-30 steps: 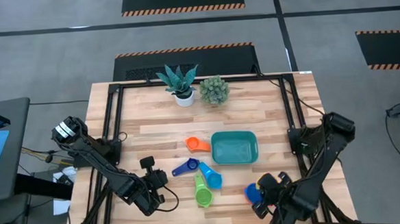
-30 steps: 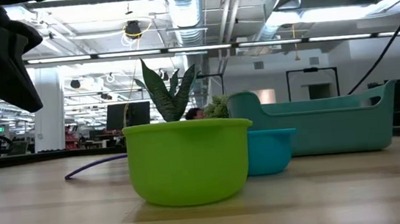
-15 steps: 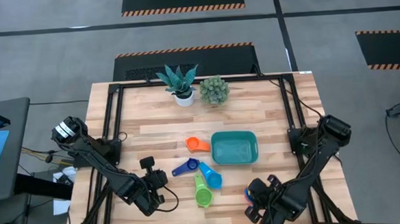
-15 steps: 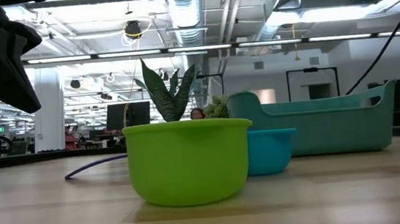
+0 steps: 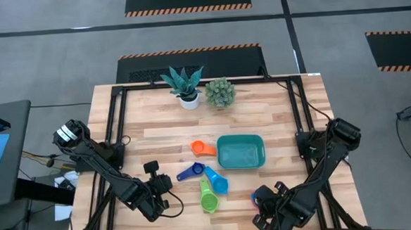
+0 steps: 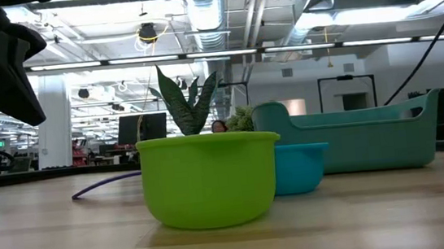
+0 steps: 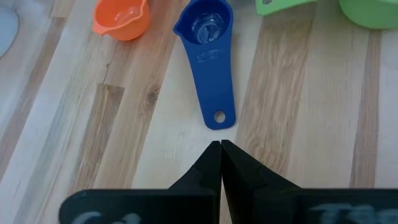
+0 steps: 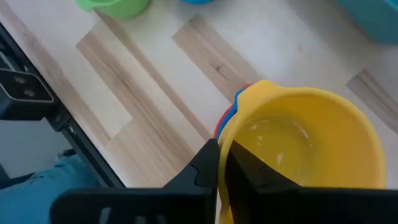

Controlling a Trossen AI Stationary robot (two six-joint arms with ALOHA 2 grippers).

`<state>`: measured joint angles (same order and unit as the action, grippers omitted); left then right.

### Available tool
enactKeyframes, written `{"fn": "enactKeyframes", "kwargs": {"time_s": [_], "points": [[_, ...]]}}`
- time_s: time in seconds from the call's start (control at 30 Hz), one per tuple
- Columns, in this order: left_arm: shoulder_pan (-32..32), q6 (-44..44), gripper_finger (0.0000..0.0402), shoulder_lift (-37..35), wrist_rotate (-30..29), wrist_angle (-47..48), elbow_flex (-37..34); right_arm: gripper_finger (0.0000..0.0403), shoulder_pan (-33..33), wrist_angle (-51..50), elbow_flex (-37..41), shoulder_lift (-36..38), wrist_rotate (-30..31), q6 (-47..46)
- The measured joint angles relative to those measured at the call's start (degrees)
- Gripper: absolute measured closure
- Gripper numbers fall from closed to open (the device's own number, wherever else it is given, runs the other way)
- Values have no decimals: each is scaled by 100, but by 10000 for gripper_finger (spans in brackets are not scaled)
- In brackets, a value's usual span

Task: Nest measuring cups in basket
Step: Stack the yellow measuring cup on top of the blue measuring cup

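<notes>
Here we have the right gripper (image 8: 219, 163) at the near right part of the table, over a stack of cups: a yellow measuring cup (image 8: 298, 146) sits nested on top, with red and blue rims peeking out beneath it. Its fingers look almost pressed together right at the yellow cup's rim, but we cannot tell whether they pinch it or merely touch it. The teal basket (image 5: 240, 152) lies well apart, toward the table's middle, and is empty.

To do this step well, we judge the grip should take the rim or handle squarely — lifting the stack whole, without tilting the inner cups out.

The left gripper (image 7: 220, 163) waits, pressed shut and empty, just short of the dark blue cup's handle (image 7: 211, 93), with the orange cup (image 7: 122, 17) beyond.
</notes>
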<state>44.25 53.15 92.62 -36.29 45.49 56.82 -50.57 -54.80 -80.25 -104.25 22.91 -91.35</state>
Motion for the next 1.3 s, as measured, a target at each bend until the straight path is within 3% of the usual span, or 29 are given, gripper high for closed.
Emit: {"fn": "enactKeyframes", "kwargs": {"time_s": [0.7,1.1,1.3], "points": [[0,26,402,0,-4,-46,0,281,90,-42,-2,0,-356,193],[0,26,401,1,-7,-48,0,274,90,-87,-2,0,-348,339],[0,93,401,0,-9,-67,0,286,83,-1067,-4,-2,-351,98]]}}
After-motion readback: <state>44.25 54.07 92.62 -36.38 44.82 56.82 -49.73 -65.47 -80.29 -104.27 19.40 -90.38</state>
